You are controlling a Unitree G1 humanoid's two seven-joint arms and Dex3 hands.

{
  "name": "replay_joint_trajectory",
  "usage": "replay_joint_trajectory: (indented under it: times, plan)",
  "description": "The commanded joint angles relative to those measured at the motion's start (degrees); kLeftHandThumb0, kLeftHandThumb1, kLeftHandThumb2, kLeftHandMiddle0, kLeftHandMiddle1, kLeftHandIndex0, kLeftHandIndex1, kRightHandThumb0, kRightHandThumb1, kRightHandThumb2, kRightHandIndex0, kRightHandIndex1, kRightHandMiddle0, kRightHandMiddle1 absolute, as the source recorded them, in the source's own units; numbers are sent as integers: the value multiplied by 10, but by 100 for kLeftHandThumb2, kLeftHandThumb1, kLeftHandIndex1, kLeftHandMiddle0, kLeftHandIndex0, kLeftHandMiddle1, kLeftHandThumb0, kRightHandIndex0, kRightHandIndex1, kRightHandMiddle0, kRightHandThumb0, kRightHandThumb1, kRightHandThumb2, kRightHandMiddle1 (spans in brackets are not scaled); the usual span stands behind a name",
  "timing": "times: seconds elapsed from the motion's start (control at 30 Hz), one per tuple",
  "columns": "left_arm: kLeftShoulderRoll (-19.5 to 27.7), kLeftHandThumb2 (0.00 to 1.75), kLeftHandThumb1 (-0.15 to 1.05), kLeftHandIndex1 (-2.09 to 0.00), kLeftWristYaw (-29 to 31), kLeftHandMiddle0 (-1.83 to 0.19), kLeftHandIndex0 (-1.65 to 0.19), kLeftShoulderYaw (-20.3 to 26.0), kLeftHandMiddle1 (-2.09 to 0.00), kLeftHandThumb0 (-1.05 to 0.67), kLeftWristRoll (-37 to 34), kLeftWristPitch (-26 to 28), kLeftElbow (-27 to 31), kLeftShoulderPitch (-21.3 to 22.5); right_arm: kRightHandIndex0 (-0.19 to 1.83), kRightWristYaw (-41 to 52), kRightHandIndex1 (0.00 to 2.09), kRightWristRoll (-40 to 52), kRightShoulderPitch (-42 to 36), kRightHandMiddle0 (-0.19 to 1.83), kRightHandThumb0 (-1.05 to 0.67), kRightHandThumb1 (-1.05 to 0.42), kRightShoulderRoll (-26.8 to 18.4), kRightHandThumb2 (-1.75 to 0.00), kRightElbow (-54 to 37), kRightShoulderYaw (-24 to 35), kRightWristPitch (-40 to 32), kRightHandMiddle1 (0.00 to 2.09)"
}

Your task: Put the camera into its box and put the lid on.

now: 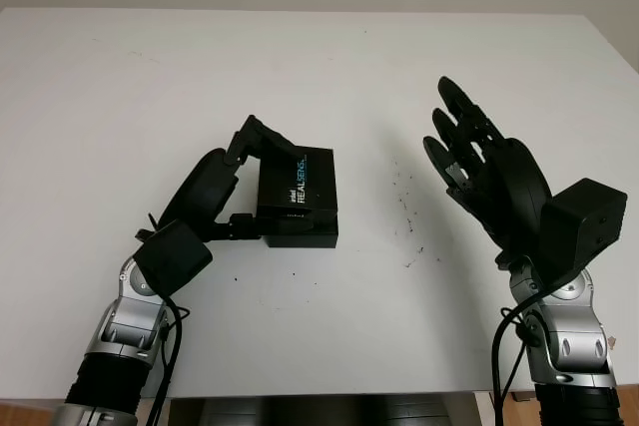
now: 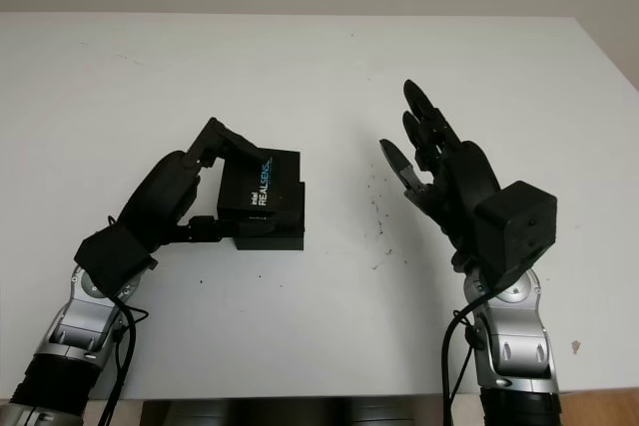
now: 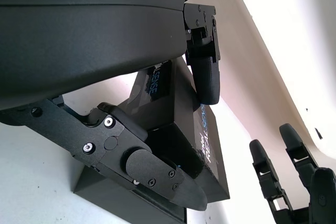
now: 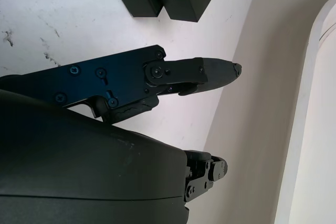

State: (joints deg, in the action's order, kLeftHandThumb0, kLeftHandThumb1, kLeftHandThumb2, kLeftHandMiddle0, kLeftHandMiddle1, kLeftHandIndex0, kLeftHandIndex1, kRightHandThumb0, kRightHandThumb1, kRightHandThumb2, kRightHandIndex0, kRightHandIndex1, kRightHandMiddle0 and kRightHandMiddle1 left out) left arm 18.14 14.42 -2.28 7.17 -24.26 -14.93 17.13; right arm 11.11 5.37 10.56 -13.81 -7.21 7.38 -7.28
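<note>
- Left hand [image 1: 232,187] grips the lid [image 1: 296,185], fingers clamped over its far and near edges, holding it tilted on the box [image 1: 302,231] at mid-desk.
- Right hand [image 1: 469,162] open, raised over the desk [image 1: 120,97], well apart from the box.
- I can't see the camera; I judge it's inside.
- Risk: the lid sits skewed, so pressing down may jam it or shove the box sideways.

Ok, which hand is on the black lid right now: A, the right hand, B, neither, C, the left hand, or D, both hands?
C: the left hand grips the lid, tilted over the box, while the right hand hangs open, apart.
</note>
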Motion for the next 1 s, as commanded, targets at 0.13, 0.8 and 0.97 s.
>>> replay_joint_trajectory:
  times: [0.13,0.8,0.97]
  plan:
    - [-5,25,105,-189,4,-2,0,-5,-209,-39,-6,-8,-11,10,10,-5,6,3,-7,14,-65,-105,-1,-26,-9,4,-2,6]
    - [-27,27,105,-202,-7,-14,2,-19,-209,-41,5,-9,-64,41,12,-7,6,4,-13,16,-65,-105,-3,-25,-12,5,-1,6]
    - [-27,26,105,-205,-15,-19,1,-21,-209,-42,16,-14,-89,50,12,-5,6,7,-15,16,-65,-105,-5,-25,-18,6,-7,6]
